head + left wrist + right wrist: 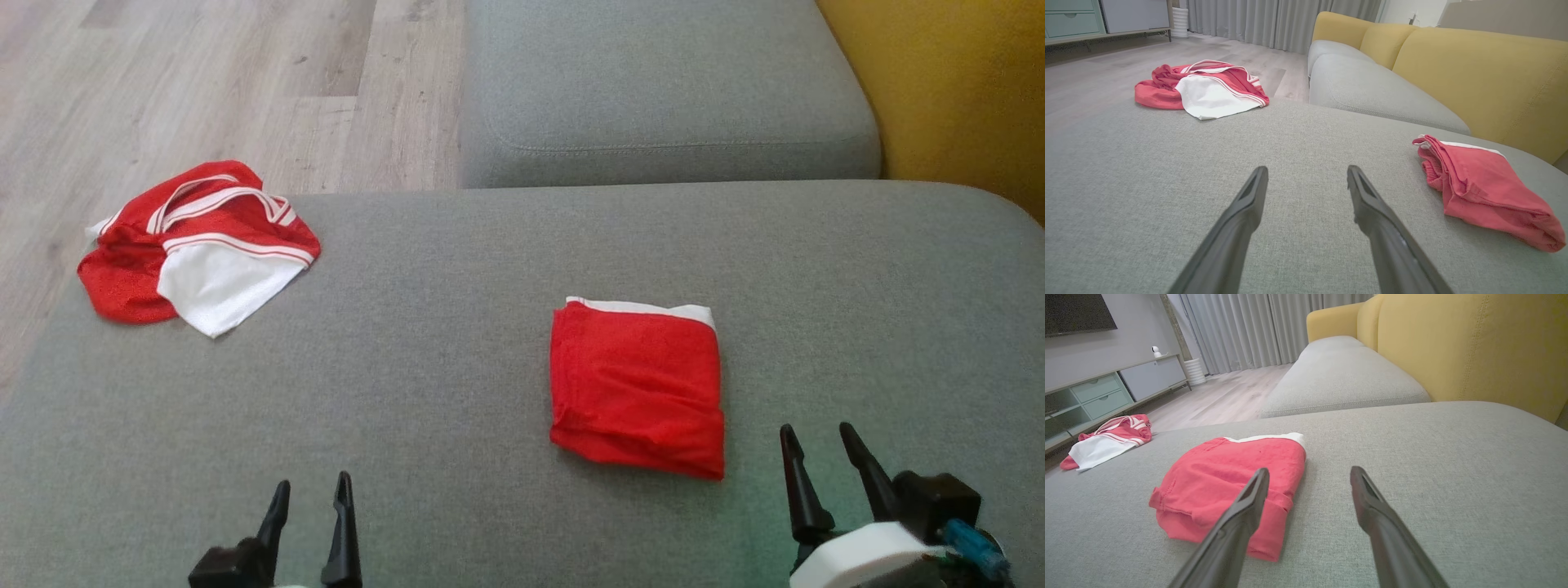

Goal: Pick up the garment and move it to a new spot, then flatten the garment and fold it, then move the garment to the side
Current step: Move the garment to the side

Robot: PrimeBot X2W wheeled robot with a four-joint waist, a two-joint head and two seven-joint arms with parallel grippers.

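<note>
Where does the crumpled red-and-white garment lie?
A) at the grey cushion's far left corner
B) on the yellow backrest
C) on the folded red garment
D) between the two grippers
A: the crumpled garment sits at the far left corner of the grey cushion, apart from the folded red garment.

Cushion [441,367] bare between crumpled jersey [196,245] and folded garment [637,384] — passable.

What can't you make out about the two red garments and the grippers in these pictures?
- Folded red garment: its type; the folds hide inner layers; in the right wrist view, a finger covers its near corner.
- Crumpled red-and-white garment: its underside, bunched, all views.
- Left gripper and right gripper: bodies cut by the head view's bottom edge.
</note>
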